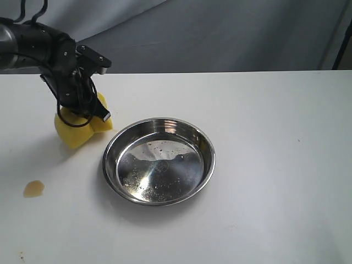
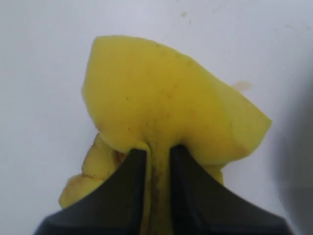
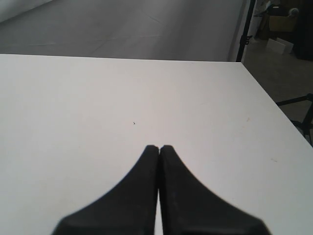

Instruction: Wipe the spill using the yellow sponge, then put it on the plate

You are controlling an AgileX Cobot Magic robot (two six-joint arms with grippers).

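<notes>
The yellow sponge point(image 1: 74, 131) is pinched and folded between the fingers of my left gripper point(image 1: 83, 114), at the table's left just beside the plate point(image 1: 115, 144). In the left wrist view the black fingers squeeze the yellow sponge point(image 2: 161, 98) at my left gripper point(image 2: 157, 152). The spill point(image 1: 33, 188), a small amber blot, lies on the white table nearer the front left, apart from the sponge. A pale smear of the spill point(image 2: 241, 85) shows past the sponge's edge. The shiny steel plate holds nothing. My right gripper point(image 3: 159, 147) is shut over bare table and does not show in the exterior view.
A grey cloth backdrop point(image 1: 220, 33) hangs behind the table's far edge. The right wrist view shows the table's right edge point(image 3: 274, 105), with a dark stand and boxes beyond it. A few dark specks mark the table at the front left point(image 1: 21, 255).
</notes>
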